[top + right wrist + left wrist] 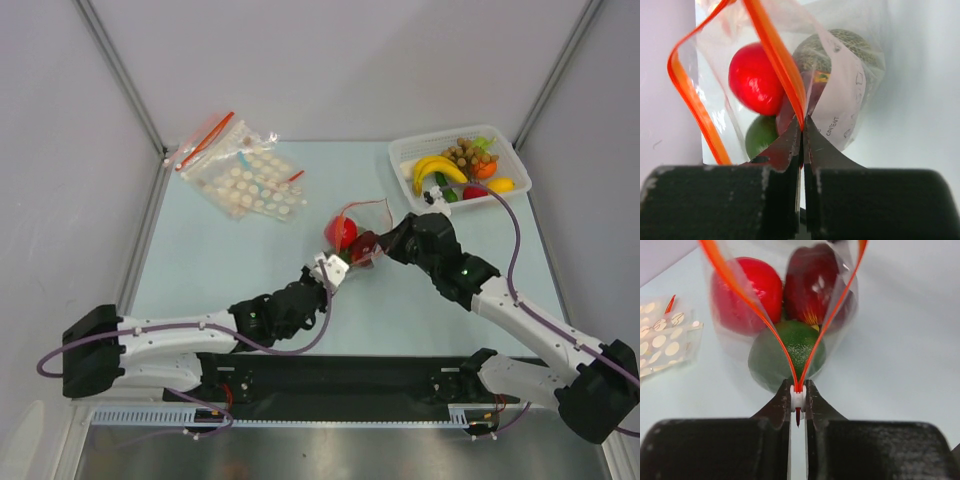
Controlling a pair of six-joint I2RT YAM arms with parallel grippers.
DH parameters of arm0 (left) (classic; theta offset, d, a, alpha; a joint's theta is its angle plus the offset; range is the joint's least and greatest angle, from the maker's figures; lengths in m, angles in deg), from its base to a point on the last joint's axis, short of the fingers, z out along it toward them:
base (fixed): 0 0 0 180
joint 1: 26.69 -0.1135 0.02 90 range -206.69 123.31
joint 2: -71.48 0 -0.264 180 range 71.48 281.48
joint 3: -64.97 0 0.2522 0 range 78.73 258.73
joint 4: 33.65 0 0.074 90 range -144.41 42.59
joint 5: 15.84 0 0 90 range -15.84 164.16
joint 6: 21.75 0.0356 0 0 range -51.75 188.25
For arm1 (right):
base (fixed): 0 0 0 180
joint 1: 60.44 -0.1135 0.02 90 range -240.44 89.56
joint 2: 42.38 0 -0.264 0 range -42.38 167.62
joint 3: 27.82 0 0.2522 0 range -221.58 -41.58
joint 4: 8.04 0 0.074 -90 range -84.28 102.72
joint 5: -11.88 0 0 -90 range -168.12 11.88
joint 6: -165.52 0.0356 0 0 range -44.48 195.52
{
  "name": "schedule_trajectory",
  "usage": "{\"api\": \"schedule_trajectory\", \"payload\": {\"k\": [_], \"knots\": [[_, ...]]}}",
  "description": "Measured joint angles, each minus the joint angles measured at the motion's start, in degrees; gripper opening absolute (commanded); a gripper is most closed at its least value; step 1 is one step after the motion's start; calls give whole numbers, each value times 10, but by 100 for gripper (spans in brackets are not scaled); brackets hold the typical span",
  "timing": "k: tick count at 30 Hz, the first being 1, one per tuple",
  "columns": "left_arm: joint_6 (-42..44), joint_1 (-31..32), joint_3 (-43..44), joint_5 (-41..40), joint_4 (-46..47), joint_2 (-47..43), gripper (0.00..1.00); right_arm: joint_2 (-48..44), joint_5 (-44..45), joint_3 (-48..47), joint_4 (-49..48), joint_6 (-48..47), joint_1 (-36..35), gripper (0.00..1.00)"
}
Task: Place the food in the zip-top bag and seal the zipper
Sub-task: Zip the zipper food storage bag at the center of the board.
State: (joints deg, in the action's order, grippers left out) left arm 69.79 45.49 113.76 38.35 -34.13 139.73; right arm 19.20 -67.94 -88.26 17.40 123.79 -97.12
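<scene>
Between my left gripper [797, 395] and right gripper [802, 130], both pinching the zipper [775, 50], the zip-top bag [845, 95] holds food [752, 80].

I am pinching the zipper [776, 55] of the zip-top bag [847, 107] with my right hand [802, 129] at mid-frame, and the mouth is gaping at the left. Inside, a shiny red fruit [755, 80] is sitting left, a green ball [760, 141] below it, and a rough grey-green ball [842, 46] upper right.
</scene>
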Motion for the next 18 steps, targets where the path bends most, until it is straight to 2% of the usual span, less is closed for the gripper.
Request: {"api": "schedule_trajectory", "payload": {"k": [1,2,7,8,11,14,18], "knots": [[-6,-13,-3,9,-1,-14,0,-4,1,3,0,-3,-2,5],[-13,-25,-8,22,-1,-33,0,-9,1,5,0,-6,-5,16],[-19,-59,-49,62,3,-139,0,-47,11,7,-9,-67,-25,48],[-19,-60,-58,70,7,-156,0,-56,12,7,-14,-84,-25,59],[-19,-63,-82,96,14,-186,0,-78,13,7,-26,-140,-25,74],[-19,-65,-92,112,15,-188,0,-90,14,7,-33,-188,-25,79],[-19,-65,-100,142,16,-189,0,-97,-13,7,-46,-266,-25,80]]}}
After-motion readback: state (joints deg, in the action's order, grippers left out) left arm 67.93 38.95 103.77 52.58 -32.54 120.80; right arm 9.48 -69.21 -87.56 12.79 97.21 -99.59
